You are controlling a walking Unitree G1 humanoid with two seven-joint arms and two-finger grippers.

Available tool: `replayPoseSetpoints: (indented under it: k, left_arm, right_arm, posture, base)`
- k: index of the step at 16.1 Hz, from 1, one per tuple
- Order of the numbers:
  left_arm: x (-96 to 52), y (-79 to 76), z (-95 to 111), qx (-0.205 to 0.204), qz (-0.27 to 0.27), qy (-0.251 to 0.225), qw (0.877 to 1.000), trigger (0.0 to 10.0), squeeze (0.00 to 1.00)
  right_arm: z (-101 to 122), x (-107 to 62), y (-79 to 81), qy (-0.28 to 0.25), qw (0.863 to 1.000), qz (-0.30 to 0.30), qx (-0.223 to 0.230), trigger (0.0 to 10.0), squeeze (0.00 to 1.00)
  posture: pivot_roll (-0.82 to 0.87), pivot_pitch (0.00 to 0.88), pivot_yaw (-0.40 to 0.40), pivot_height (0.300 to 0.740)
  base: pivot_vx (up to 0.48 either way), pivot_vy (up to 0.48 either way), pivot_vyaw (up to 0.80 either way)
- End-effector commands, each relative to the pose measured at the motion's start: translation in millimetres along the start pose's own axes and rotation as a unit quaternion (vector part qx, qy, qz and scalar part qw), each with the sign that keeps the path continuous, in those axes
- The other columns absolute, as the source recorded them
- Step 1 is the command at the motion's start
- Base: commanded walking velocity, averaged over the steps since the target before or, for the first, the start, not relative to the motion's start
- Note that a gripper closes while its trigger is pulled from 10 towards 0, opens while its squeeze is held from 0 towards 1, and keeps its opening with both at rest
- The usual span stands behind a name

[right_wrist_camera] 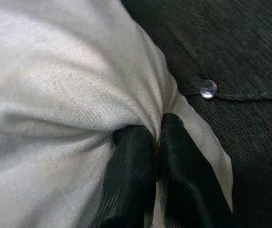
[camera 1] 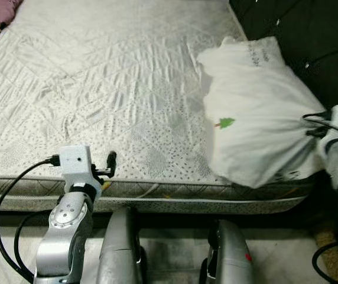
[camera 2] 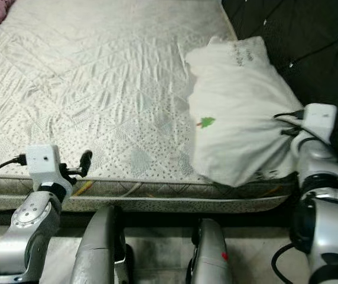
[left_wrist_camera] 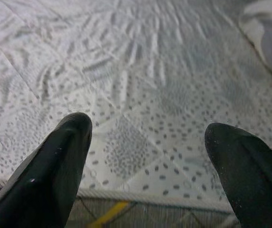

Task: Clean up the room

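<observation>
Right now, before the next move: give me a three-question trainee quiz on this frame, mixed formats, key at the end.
1. True or false: the right claw is shut on the pillow.
2. The left claw is: A) holding cloth B) open above the mattress C) resting on the floor.
3. Fill in: the small print on the pillow is a green ____.

Key: 1 true; 2 B; 3 tree.

Black fingers (right_wrist_camera: 131,161) pinching gathered white pillow (right_wrist_camera: 55,95), dark tufted headboard (right_wrist_camera: 240,57) behind
</observation>
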State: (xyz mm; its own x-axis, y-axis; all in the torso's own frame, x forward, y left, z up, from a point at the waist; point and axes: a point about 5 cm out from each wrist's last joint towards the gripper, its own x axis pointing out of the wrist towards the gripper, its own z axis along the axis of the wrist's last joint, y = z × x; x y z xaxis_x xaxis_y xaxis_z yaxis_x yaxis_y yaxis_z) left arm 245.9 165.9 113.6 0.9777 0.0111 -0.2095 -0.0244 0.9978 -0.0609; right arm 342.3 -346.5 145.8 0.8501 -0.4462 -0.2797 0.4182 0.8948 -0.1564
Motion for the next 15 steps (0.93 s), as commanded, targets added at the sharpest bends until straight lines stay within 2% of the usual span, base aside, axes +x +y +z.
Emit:
replayPoseSetpoints:
  k: [1, 3, 7, 14, 15]
  left_arm:
    - [-4.0, 0.1, 1.7, 0.003, -0.006, 0.003, 1.000, 10.0, 0.00]
    - [-5.6, -0.2, 1.4, 0.003, -0.008, 0.010, 1.000, 10.0, 0.00]
    - [-8.0, -2.9, -0.3, 0.002, -0.012, 0.017, 1.000, 10.0, 0.00]
    - [-7.3, -2.8, 1.1, 0.002, -0.011, 0.019, 1.000, 10.0, 0.00]
    - [-6.7, -3.3, 1.9, 0.003, -0.011, 0.018, 1.000, 10.0, 0.00]
  right_arm:
    - [15.4, -2.1, -28.3, -0.041, 0.998, -0.051, 0.015, 0.0, 0.00]
    - [5.7, -2.3, -22.4, -0.032, 0.999, -0.034, 0.006, 0.0, 0.00]
    - [1.5, -3.0, -21.3, -0.039, 0.998, -0.035, 0.019, 0.0, 0.00]
    - [-7.0, -2.4, 0.3, -0.035, 0.999, -0.003, 0.030, 0.0, 0.00]
    - [-10.6, -2.4, 6.3, -0.028, 0.999, 0.004, 0.027, 4.7, 0.00]
  posture:
    - [0.12, 0.176, -0.005, 0.595]
    - [0.11, 0.184, -0.002, 0.595]
    - [0.11, 0.187, -0.001, 0.595]
    - [0.12, 0.173, -0.001, 0.595]
    - [0.13, 0.171, 0.000, 0.595]
  base:
    - [0.000, 0.000, 0.00]
    - [0.000, 0.000, 0.00]
    - [0.000, 0.000, -0.71]
    - [0.000, 0.000, 0.00]
    - [0.000, 0.000, 0.00]
